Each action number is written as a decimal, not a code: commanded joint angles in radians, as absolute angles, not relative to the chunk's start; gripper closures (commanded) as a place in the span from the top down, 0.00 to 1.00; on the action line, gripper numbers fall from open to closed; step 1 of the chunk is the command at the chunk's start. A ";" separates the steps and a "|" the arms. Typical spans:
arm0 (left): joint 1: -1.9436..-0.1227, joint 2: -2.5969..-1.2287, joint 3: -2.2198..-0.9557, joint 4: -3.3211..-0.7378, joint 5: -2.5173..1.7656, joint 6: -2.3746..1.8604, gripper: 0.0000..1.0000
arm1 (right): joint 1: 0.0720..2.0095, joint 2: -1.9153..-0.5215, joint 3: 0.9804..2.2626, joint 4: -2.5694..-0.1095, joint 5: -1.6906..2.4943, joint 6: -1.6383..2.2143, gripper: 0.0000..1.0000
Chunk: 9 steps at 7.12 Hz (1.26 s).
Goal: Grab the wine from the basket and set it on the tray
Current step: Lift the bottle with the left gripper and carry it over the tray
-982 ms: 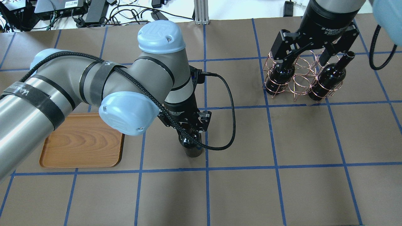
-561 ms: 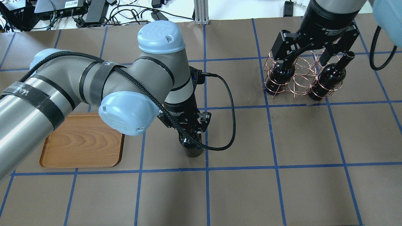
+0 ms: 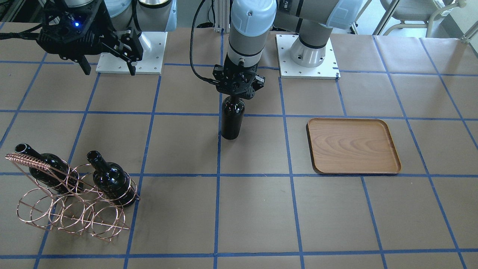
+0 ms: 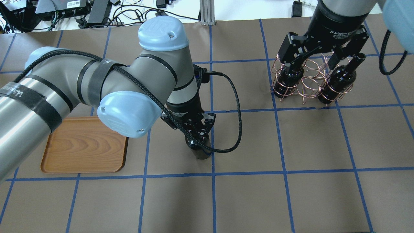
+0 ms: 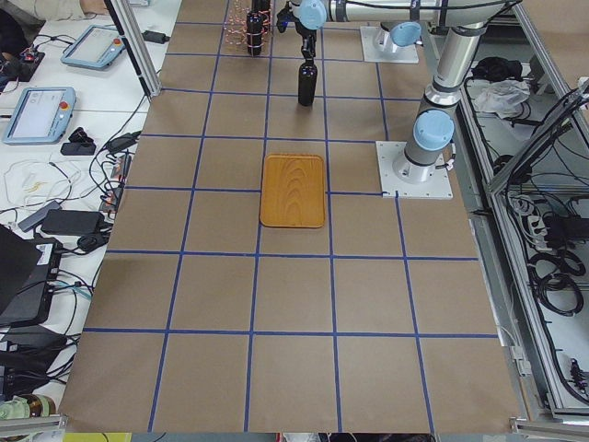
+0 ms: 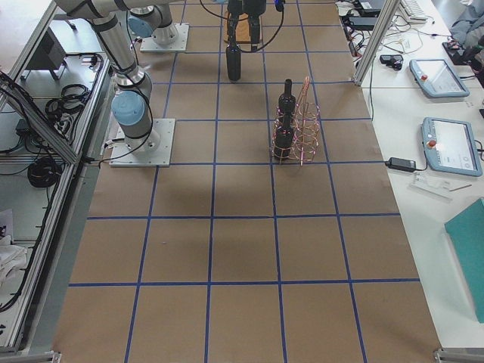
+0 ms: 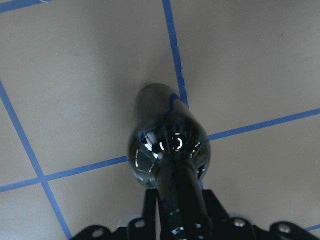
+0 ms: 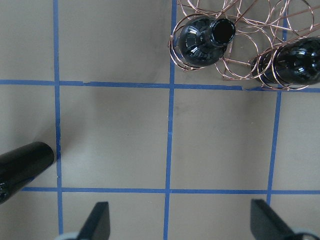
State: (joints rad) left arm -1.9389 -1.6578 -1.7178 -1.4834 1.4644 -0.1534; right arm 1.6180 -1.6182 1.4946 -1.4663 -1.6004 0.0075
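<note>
My left gripper (image 4: 195, 128) is shut on the neck of a glossy black wine bottle (image 4: 201, 151) and holds it upright near the table's middle; it also shows in the front view (image 3: 232, 121) and the left wrist view (image 7: 167, 145). I cannot tell whether its base touches the table. The brown wooden tray (image 4: 84, 145) lies empty to its left, also seen in the front view (image 3: 353, 145). My right gripper (image 4: 318, 60) is open and empty, high over the copper wire basket (image 4: 310, 77). Two more black bottles (image 3: 44, 168) (image 3: 110, 179) lean in the basket (image 3: 71, 209).
Brown paper with blue tape grid lines covers the table. A black cable (image 4: 237, 113) loops from my left wrist to the right of the held bottle. Both arm bases (image 3: 308, 56) stand at the robot's edge of the table. Laptops and cables lie beyond the far edge.
My left arm and the held bottle have barely moved. The right gripper has barely moved and stays open.
</note>
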 commanded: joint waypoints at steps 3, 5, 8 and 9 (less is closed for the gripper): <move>-1.672 -1.623 -1.576 -1.543 1.582 -0.074 0.00 | 1.617 -1.623 1.496 -1.465 -1.600 0.000 1.00; -1.474 -1.615 -1.555 -1.549 1.686 0.152 0.00 | 1.621 -1.623 1.496 -1.470 -1.598 0.022 1.00; -1.229 -1.626 -1.580 -1.585 1.677 0.383 0.00 | 1.618 -1.618 1.497 -1.468 -1.611 0.018 1.00; -1.197 -1.625 -1.612 -1.585 1.675 0.431 0.00 | 1.632 -1.624 1.494 -1.480 -1.597 0.029 1.00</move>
State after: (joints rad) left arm -1.2549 -1.6241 -1.5831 -1.5823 1.6754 0.3568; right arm 1.6238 -1.6211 1.4960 -1.4711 -1.6045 0.0207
